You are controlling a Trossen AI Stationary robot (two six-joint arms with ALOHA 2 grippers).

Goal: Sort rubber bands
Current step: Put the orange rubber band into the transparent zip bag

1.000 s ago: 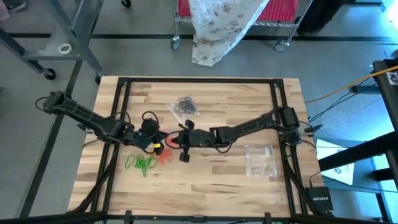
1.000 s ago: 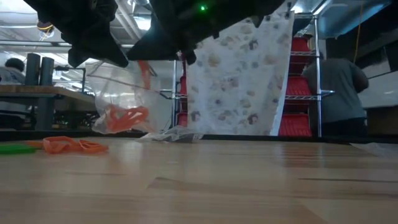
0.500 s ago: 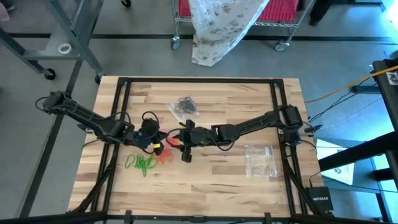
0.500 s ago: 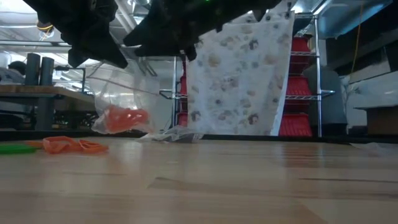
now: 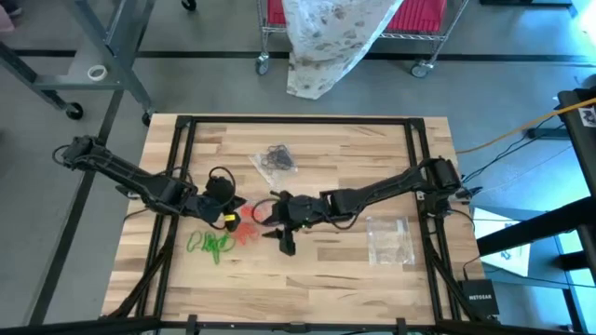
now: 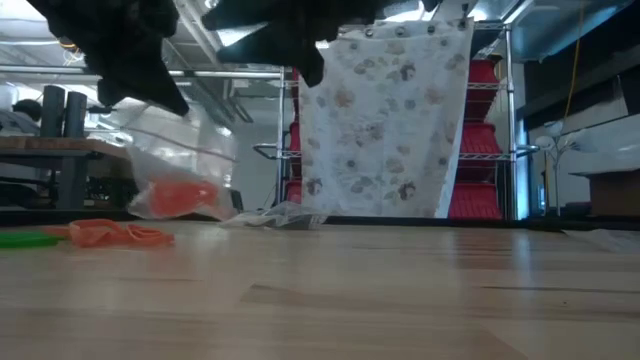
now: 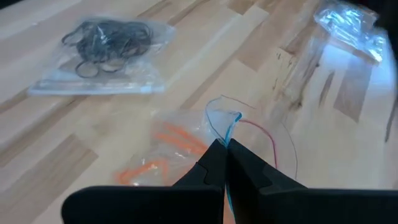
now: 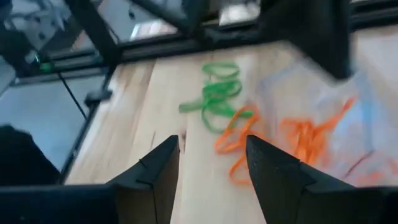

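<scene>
1. High view: rubber bands lie in three lots on the wooden table (image 5: 354,270). Green bands (image 5: 212,245) loose near the table's left-front; loose orange bands (image 5: 244,234) just beside them to the right.
2. More orange bands (image 6: 178,195) sit inside a clear bag (image 7: 186,140), seen as an orange clump at the bag's bottom in low view; bag's lower end hangs just above the table.
3. Black bands (image 5: 277,156) are in a second clear bag (image 5: 273,164), lying flat toward the table's far-centre, apart from both arms.
4. Left gripper (image 7: 225,158) is pinched tight on the top edge of the orange-band bag, fingers together w/ the film's blue and red seal lines coming out between the tips. It's at table centre-left, above the loose piles.
5. Right gripper (image 8: 210,152) just right of the bag, fingers apart w/ nothing between them; through the gap its wrist view shows green and orange bands on the wood. Not touching the bag, as far as high view shows.
6. Third clear bag (image 5: 389,239) lies flat at table's right side, near the right arm's base; contents not discernible.
7. Background: patterned cloth (image 6: 385,120) hangs over a red wire rack (image 6: 485,130) beyond the table's far edge.
</scene>
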